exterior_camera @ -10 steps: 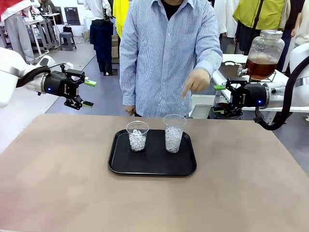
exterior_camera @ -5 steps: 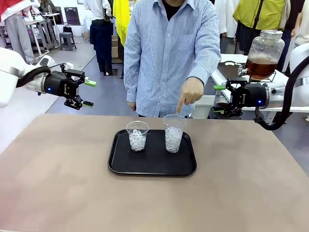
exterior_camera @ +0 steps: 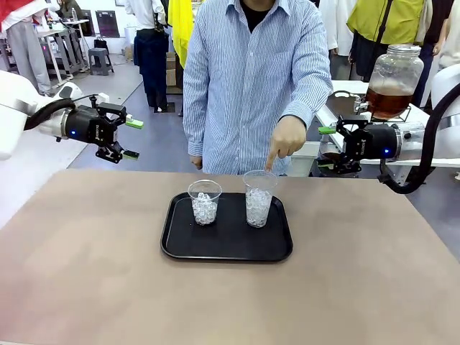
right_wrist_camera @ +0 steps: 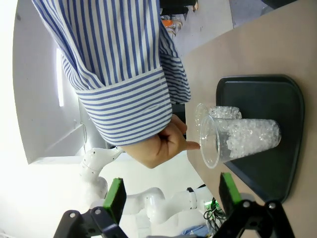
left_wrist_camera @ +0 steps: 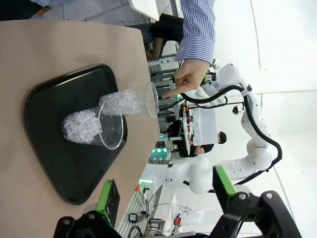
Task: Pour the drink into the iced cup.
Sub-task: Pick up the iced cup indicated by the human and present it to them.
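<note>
Two clear cups of ice stand on a black tray (exterior_camera: 230,248) at mid-table: a taller cup (exterior_camera: 259,198) on the right and a shorter cup (exterior_camera: 205,202) on the left. A person's hand (exterior_camera: 286,136) points a finger down at the taller cup's rim. The drink, an amber liquid, sits in a large glass jar (exterior_camera: 393,81) behind the right arm. My left gripper (exterior_camera: 132,139) hovers open off the table's far left. Off the far right, my right gripper (exterior_camera: 325,147) is open too. Both wrist views show the taller cup (left_wrist_camera: 131,100) (right_wrist_camera: 242,139) beyond open, empty fingers.
The person in a striped shirt stands at the far edge behind the tray. The brown tabletop (exterior_camera: 86,273) is bare around the tray. Another table with equipment stands behind the right arm, and other people are farther back.
The person's hand has come down and its finger now points at the taller cup's rim. Both arms and both cups are unmoved.
</note>
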`<state>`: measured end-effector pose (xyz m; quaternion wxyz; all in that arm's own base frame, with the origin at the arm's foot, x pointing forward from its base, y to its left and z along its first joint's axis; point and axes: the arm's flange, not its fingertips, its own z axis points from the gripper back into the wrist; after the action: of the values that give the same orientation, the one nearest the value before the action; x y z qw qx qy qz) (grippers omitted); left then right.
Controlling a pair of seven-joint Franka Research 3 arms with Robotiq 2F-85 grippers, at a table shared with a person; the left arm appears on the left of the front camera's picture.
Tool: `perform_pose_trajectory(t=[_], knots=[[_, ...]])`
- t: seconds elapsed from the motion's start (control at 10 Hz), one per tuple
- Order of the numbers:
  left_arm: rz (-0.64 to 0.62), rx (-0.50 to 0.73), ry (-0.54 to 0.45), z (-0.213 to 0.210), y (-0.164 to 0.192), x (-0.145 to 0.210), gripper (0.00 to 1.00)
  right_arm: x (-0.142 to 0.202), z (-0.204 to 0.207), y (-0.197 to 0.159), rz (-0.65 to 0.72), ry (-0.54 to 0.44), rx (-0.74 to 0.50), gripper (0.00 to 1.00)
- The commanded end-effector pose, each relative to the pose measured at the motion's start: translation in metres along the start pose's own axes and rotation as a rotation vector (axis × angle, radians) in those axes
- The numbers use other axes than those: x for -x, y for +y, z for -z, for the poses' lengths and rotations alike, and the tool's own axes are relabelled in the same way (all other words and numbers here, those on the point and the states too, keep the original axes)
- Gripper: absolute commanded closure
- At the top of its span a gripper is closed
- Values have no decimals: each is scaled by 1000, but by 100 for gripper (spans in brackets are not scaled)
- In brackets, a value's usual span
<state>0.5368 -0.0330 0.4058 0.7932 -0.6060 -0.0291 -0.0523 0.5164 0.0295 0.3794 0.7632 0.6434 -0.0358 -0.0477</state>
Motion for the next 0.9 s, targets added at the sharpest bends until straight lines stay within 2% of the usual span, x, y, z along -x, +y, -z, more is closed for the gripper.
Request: perform_pose_trajectory(t=[0.0,0.2,0.6,0.8], knots=[[1,1,-1,0,-1,0,0,0,0,0,0,-1,0,0],[1,1,-1,0,-1,0,0,0,0,0,0,0,0,0],[1,1,-1,0,-1,0,0,18,3,-9,-505,-49,9,0],[1,1,-1,0,-1,0,0,24,9,-12,-751,-13,28,0]])
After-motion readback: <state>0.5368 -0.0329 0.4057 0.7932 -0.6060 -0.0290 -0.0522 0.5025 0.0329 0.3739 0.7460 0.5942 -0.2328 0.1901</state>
